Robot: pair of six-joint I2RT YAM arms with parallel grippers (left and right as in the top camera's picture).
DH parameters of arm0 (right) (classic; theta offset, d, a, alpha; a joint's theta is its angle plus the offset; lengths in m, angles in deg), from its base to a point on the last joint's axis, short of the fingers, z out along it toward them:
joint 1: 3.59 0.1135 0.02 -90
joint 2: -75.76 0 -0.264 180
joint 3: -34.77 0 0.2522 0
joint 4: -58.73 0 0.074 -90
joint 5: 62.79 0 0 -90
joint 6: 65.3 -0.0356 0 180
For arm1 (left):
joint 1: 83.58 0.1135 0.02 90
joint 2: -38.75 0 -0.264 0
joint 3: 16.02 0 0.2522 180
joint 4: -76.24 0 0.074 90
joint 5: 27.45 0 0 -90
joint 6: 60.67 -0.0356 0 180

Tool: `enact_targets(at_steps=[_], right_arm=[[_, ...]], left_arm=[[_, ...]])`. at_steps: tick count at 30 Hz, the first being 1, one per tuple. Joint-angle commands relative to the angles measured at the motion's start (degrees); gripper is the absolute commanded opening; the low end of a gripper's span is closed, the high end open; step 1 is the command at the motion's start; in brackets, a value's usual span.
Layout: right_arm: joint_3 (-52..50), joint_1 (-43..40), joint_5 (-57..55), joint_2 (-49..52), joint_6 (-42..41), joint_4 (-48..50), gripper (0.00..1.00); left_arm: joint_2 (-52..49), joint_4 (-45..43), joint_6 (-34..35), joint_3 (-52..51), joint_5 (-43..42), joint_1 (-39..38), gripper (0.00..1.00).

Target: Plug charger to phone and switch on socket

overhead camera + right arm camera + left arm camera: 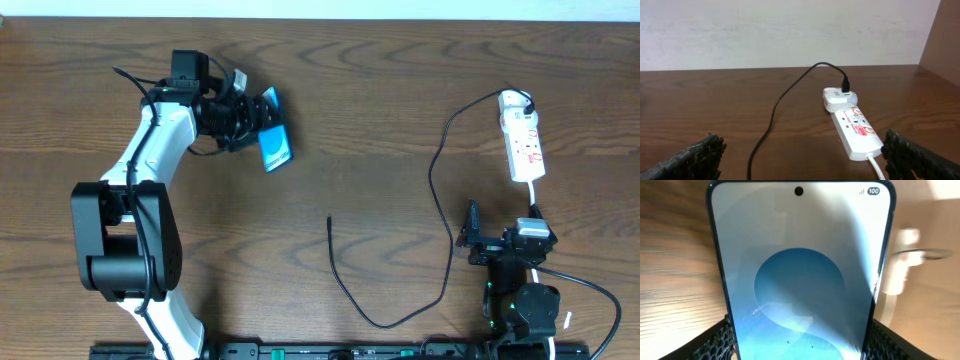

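Observation:
My left gripper (255, 125) is shut on the phone (275, 147), holding it tilted above the table at the back left. In the left wrist view the phone's pale screen with a blue circle (800, 280) fills the frame between the two fingers. The black charger cable (440, 190) runs from a white adapter in the socket (522, 135) down in a loop; its plug tip (329, 219) lies free mid-table. My right gripper (470, 235) is open and empty, just in front of the socket (855, 127); the cable (775, 112) passes to the left of its fingers.
The white power strip's own white cord (535, 195) runs toward the right arm's base. A pale wall (790, 30) stands behind the table's far edge. A dark rail (340, 350) lines the table's front edge.

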Motion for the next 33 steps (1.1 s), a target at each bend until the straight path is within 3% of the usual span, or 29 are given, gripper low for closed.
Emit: enact_targets(at_steps=[1, 10, 17, 26, 33], right_arm=[[-0.1, -0.2, -0.4, -0.4, -0.6, -0.2, 0.99], [-0.1, -0.2, -0.4, -0.4, -0.6, -0.2, 0.99], [-0.1, -0.2, -0.4, -0.4, -0.6, -0.2, 0.99], [-0.1, -0.2, -0.4, -0.4, -0.6, -0.2, 0.99], [-0.1, -0.2, -0.4, -0.4, -0.6, -0.2, 0.99]], left_arm=[[2.4, -3.4, 12.0, 0.9, -15.5, 0.0, 0.07], [2.4, -9.7, 33.6, 0.9, -29.4, 0.0, 0.08], [2.4, -9.8, 45.5, 0.9, -33.7, 0.0, 0.07], [2.4, -9.9, 54.3, 0.9, -34.5, 0.0, 0.07], [2.4, -9.9, 54.9, 0.9, -34.5, 0.0, 0.07]])
